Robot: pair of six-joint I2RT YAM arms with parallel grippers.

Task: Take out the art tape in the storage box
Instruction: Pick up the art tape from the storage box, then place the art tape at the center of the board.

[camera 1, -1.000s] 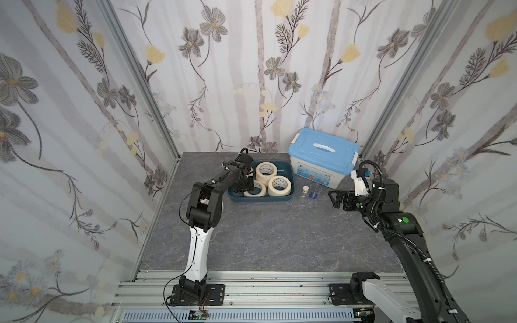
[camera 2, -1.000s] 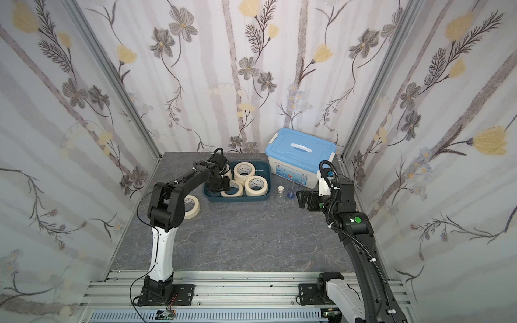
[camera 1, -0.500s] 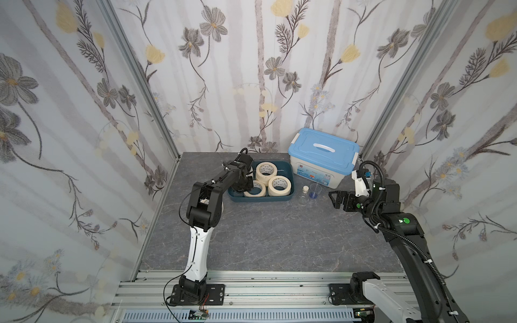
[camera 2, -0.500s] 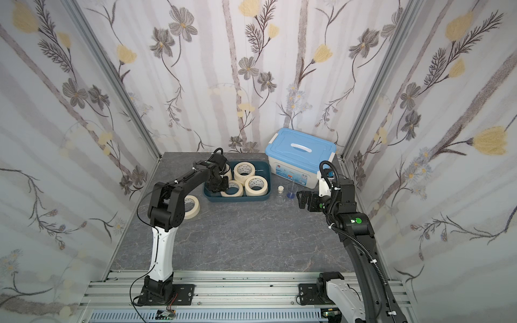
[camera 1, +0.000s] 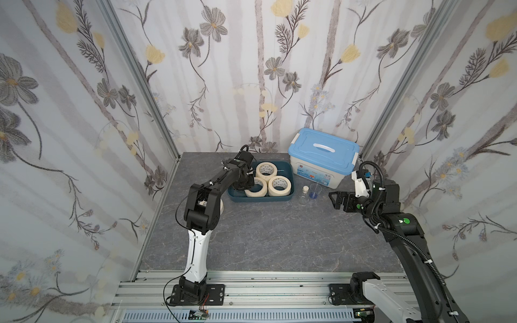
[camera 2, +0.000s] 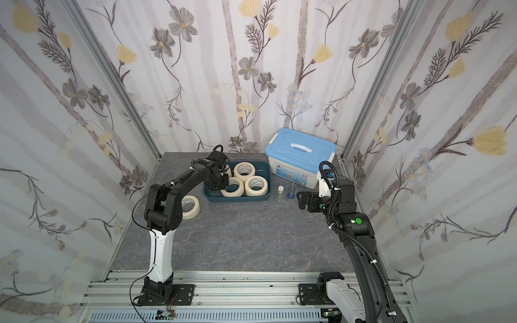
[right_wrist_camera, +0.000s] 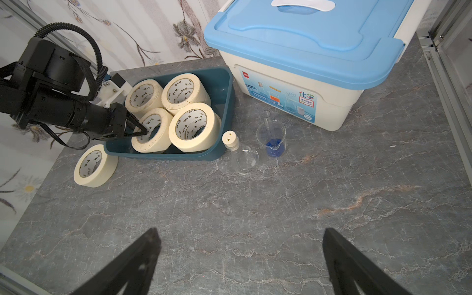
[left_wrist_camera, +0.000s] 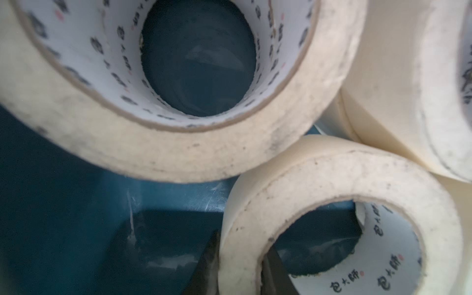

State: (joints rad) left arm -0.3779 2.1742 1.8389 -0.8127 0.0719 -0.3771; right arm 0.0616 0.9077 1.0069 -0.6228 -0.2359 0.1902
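The storage box [camera 1: 260, 199] [right_wrist_camera: 163, 154] is a shallow teal tray at the back of the table, with several cream rolls of art tape lying in it. My left gripper [right_wrist_camera: 143, 130] [left_wrist_camera: 240, 265] reaches down into the box's left end. It is shut on the wall of the front-left roll [right_wrist_camera: 163, 139] [left_wrist_camera: 332, 178], one finger inside the core and one outside. Another roll [camera 2: 191, 208] [right_wrist_camera: 94, 166] lies flat on the table left of the box. My right gripper [right_wrist_camera: 240, 245] [camera 1: 334, 200] hangs open and empty over bare table to the right.
A white tub with a light-blue lid [camera 1: 321, 162] stands right of the box against the back wall. A small glass flask [right_wrist_camera: 242, 158] and a beaker of blue liquid [right_wrist_camera: 273, 143] stand between the box and my right gripper. Wallpapered walls close in three sides.
My left gripper's jaws have closed onto the wall of the front-left roll in the box. The right arm has stayed still.
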